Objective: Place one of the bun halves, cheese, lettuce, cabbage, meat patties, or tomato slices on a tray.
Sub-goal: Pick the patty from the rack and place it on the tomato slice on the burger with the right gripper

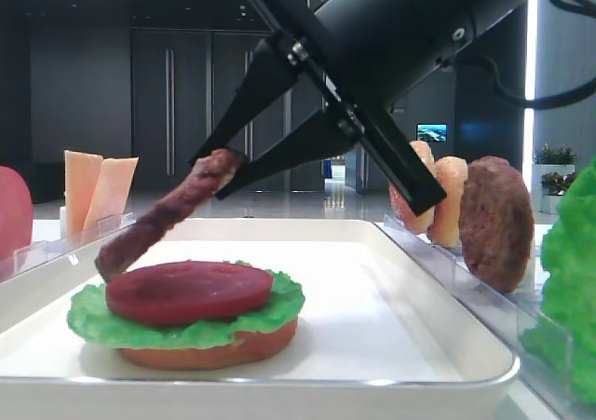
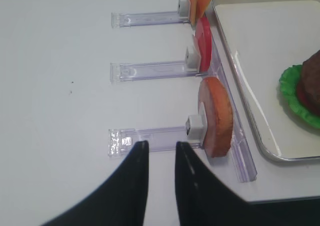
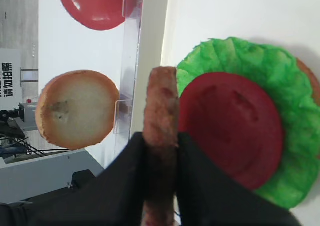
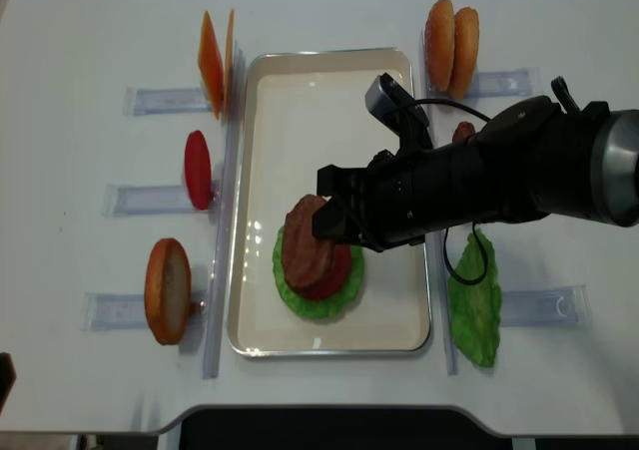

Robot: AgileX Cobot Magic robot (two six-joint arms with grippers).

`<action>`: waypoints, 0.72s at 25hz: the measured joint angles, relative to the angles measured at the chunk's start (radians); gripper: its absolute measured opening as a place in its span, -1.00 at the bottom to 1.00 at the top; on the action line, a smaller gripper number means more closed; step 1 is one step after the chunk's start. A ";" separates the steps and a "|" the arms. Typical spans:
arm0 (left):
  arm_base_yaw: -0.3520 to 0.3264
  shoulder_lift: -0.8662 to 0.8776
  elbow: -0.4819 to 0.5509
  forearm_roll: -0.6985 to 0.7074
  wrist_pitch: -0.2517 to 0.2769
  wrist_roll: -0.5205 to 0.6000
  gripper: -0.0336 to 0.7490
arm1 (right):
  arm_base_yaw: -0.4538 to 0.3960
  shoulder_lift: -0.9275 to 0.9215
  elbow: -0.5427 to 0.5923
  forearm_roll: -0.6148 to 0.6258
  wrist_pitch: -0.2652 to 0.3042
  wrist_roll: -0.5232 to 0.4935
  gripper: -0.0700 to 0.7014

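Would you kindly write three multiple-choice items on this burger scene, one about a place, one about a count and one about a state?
1. Where is the tomato slice on the tray?
A. On the lettuce
B. On bare tray floor
C. Under the bun half

2. How many tomato slices stand in the racks left of the tray?
A. None
B. One
C. Three

3. What is the right gripper doing?
A. Hanging open
B. Clamping a meat patty by its edge
C. Holding cheese

Answers: 1 A, the red disc rests on green leaf over the bun half. 2 B, the overhead view shows one rack tomato slice. 3 B, the fingers pinch the tilted brown disc.
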 joint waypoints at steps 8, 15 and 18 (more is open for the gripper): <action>0.000 0.000 0.000 0.000 0.000 0.000 -0.56 | -0.004 0.017 0.000 0.002 0.002 0.000 -0.50; 0.000 0.000 0.000 0.000 0.000 0.000 -0.56 | -0.004 0.018 0.000 0.002 0.002 0.001 -0.50; 0.000 0.000 0.000 0.000 0.000 0.000 -0.56 | -0.004 0.018 0.000 0.002 0.002 0.001 -0.49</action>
